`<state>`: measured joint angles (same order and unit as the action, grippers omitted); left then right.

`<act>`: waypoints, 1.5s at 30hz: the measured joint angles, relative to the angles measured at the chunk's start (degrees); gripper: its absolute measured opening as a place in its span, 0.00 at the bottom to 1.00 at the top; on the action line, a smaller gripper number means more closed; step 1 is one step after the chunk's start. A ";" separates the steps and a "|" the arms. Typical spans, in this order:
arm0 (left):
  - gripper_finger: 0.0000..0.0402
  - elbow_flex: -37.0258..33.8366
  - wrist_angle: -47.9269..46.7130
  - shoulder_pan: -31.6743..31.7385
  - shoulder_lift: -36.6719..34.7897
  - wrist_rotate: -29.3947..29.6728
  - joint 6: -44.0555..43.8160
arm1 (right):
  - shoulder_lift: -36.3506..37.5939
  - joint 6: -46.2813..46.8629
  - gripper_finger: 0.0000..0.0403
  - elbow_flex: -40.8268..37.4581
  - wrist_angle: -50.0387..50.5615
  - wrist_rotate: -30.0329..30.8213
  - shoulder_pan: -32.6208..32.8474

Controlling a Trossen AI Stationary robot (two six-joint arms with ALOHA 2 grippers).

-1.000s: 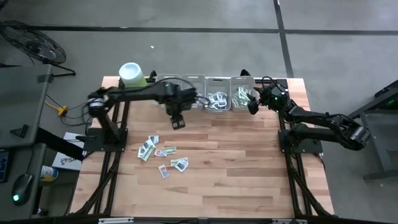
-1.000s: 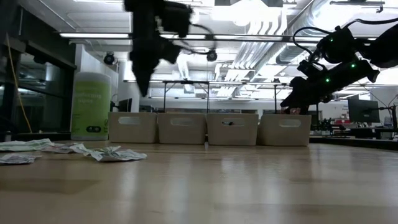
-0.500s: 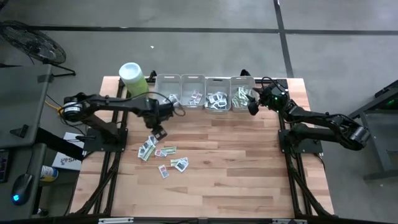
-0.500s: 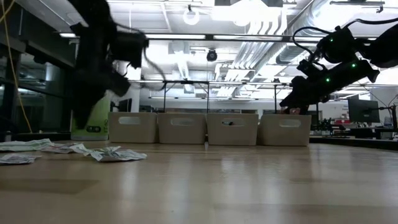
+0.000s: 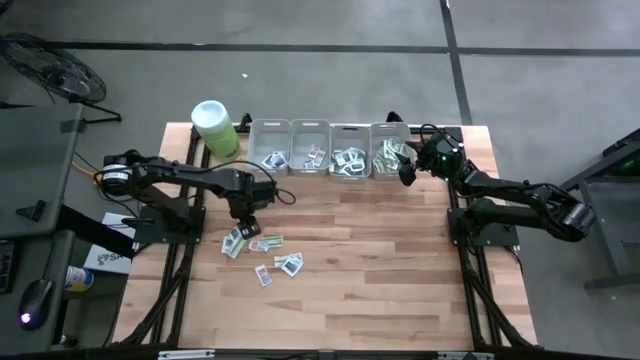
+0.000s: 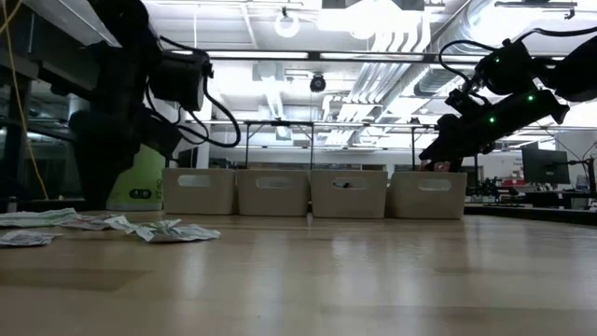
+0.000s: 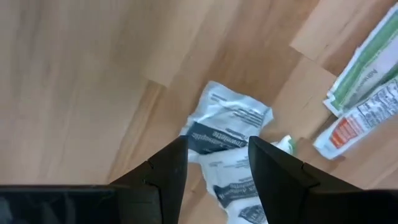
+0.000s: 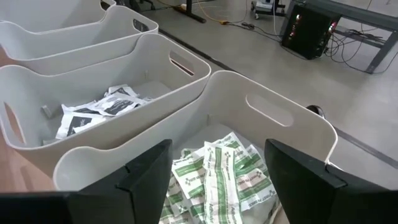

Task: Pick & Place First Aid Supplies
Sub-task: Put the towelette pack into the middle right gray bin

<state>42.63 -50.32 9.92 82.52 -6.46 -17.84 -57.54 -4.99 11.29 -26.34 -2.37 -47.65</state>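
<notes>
The left claw (image 5: 243, 212) hangs low over the wooden tabletop (image 5: 400, 260), its fingers apart and holding nothing, right above the back end of a scatter of first aid packets (image 5: 258, 248) lying toward the tabletop's left side. In the left wrist view a crumpled white packet with dark print (image 7: 227, 124) lies flat on the wood between the two fingers (image 7: 165, 171), and a green-and-white strip (image 7: 367, 62) and a packet with an orange patch (image 7: 354, 124) lie off to one side.

Four grey bins (image 5: 330, 150) stand in a row along the far edge, each with packets in it. A lime-green canister with a white lid (image 5: 213, 125) stands just beside the leftmost bin, near the far left corner.

The right claw (image 5: 408, 170) hovers at the rightmost bin (image 8: 273, 118), fingers spread wide and empty. Its wrist view looks down into that bin onto a heap of green-and-white strips (image 8: 217, 171) (the next bin (image 8: 155, 62) along holds white packets with dark print (image 8: 99, 109)).
</notes>
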 joint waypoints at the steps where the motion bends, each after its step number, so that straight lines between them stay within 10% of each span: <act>1: 0.42 0.00 0.30 -0.34 0.00 1.06 0.40 | 0.00 -0.02 0.62 0.00 -0.01 0.00 0.01; 26: 0.41 -6.42 11.21 -0.20 -0.05 1.49 12.94 | -0.02 -0.02 0.62 -0.04 -0.40 -2.44 0.03; 39: 0.03 -7.60 12.18 -0.14 0.02 1.58 13.13 | -0.02 0.22 0.62 -0.04 0.50 -2.40 0.03; 45: 0.01 -5.13 10.49 -0.16 0.15 1.99 13.12 | -0.02 0.24 0.62 -0.04 0.61 -2.35 0.03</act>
<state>37.50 -39.84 9.76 82.68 -4.48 -4.72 -57.56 -4.75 11.25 -25.74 -4.72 -47.62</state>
